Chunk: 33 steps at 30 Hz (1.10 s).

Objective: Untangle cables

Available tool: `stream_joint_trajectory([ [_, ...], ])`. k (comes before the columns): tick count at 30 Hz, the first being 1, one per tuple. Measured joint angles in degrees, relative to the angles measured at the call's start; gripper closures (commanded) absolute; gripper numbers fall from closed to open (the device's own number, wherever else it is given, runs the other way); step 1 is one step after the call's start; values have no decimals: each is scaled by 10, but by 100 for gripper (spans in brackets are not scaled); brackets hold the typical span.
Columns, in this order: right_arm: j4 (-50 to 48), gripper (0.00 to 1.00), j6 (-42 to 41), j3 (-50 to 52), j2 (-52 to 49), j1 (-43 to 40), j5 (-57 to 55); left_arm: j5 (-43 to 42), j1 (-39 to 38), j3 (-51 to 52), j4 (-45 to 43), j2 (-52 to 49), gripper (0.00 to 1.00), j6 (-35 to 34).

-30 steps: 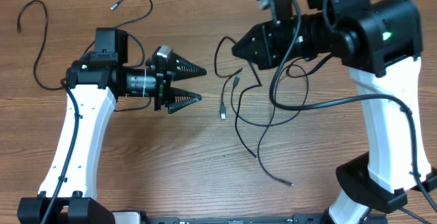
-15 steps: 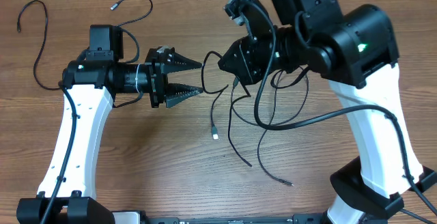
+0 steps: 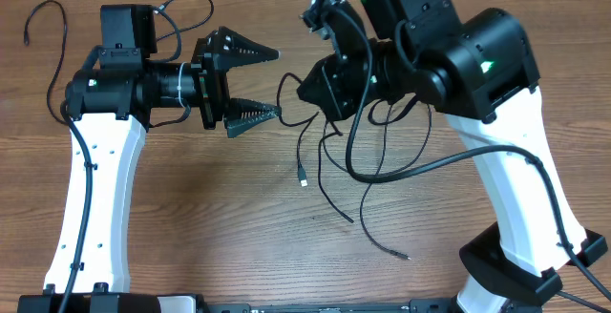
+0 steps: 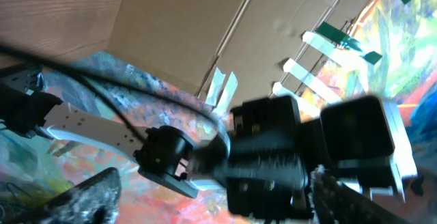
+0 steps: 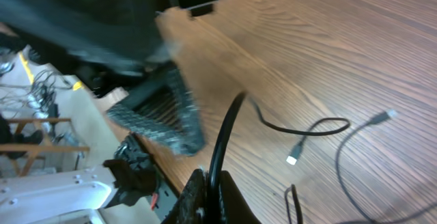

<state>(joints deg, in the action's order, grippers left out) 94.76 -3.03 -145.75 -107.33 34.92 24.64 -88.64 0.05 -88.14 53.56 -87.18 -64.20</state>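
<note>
One thin black cable hangs from my right gripper (image 3: 307, 89) down to the wooden table, ending in a silver plug (image 3: 302, 180). The right gripper is shut on one black cable (image 5: 220, 142), lifted above the table; the plug (image 5: 293, 159) shows in the right wrist view. My left gripper (image 3: 260, 84) is open and raised, its two toothed fingers pointing right, just left of the held cable. A separate loose cable (image 3: 52, 51) lies at the far left, and another with a silver tip (image 3: 160, 9) lies behind the left arm.
The left wrist view is blurred and looks across at the right arm (image 4: 300, 149) and cardboard behind it. Thick black robot wires (image 3: 401, 151) loop under the right arm. The table's near edge (image 3: 315, 299) lies between the two arm bases.
The right gripper has carried the cable left, dragging the silver plug leftward. The left gripper has risen and moved toward the back, its fingers spread wider.
</note>
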Motion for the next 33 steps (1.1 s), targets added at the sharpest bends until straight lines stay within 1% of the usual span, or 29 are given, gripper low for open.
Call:
stream_joint_trajectory([
  [3, -7, 96, 0, 0, 0, 17, 5, 3, 0, 0, 0, 0, 27, -10],
  [6, -16, 96, -3, 0, 0, 29, 7, 14, 0, 0, 0, 0, 34, -19],
  [8, -19, 96, -8, 0, 0, 31, 8, 23, 0, 0, 0, 0, 41, -26],
  [11, -19, 96, -14, 0, 0, 32, 9, 29, 0, 0, 0, 0, 45, -39],
  [13, -19, 96, -15, 0, 0, 33, 9, 30, 0, 0, 0, 0, 50, -47],
  [16, -20, 96, -15, 0, 0, 34, 9, 23, 0, 0, 0, 0, 54, -56],
  [23, -32, 96, -15, 0, 0, 34, 8, -1, -1, 0, 0, 0, 54, -63],
  [24, -32, 96, -15, 0, 0, 34, 9, -2, -1, 0, 0, 0, 57, -63],
  [25, -33, 96, -15, 0, 0, 34, 9, -3, -1, 0, 0, 0, 62, -64],
  [27, -32, 96, -15, 0, 0, 34, 9, -4, -1, 0, 0, 0, 66, -64],
  [33, -32, 96, -15, 0, 0, 34, 9, -6, -1, 0, 0, 0, 67, -70],
])
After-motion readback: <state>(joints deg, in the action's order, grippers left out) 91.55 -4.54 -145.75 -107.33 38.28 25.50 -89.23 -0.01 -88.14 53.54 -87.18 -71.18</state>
